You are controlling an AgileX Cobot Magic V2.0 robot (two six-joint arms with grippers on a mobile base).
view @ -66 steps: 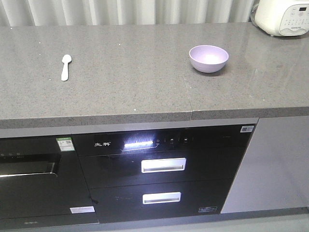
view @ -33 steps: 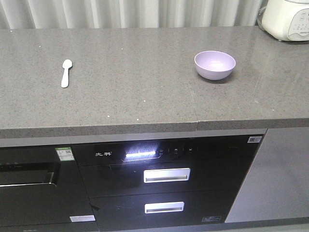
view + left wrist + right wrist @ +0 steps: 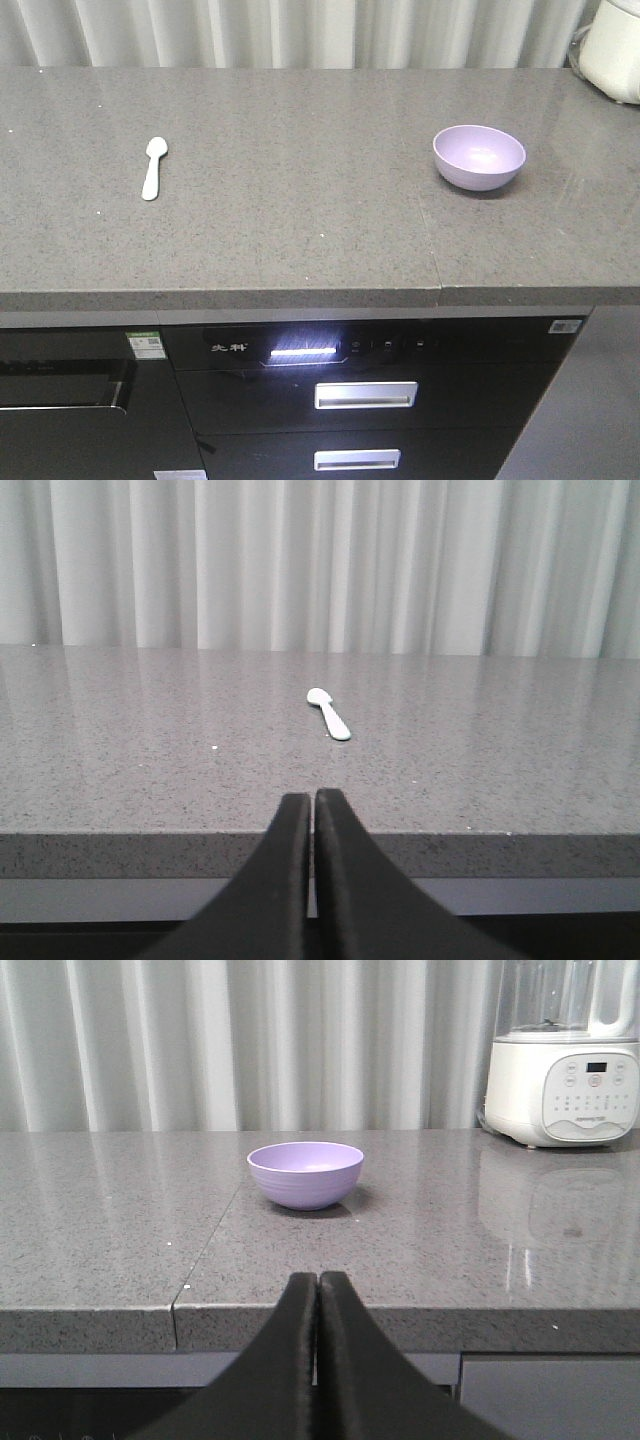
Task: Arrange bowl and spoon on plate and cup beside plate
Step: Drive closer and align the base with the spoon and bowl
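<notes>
Sliding right and down in the front view, bowl and spoon both sit lower than half a second ago, and the white appliance [image 3: 615,55] has slipped almost off the right edge. Their spacing from each other looks unchanged.

The grey speckled table [image 3: 300,220] fills the width, with a pale curtain [image 3: 300,30] behind it and black drawer fronts [image 3: 365,395] below. A seam runs front to back across the table.

The bowl [image 3: 479,157] stands upright just right of that seam, toward the right end. The right end effector [image 3: 318,1285] is off the table's front edge, fingers pressed together with nothing between them. The bowl is straight ahead of it, a touch left, well apart.

The left end effector [image 3: 314,805] is the same: fingers closed tight, empty, out beyond the front edge. The spoon [image 3: 153,167] lies flat toward the left end, far from the bowl, handle pointing back toward the front edge. It sits ahead of the left tips, slightly right, well apart.
</notes>
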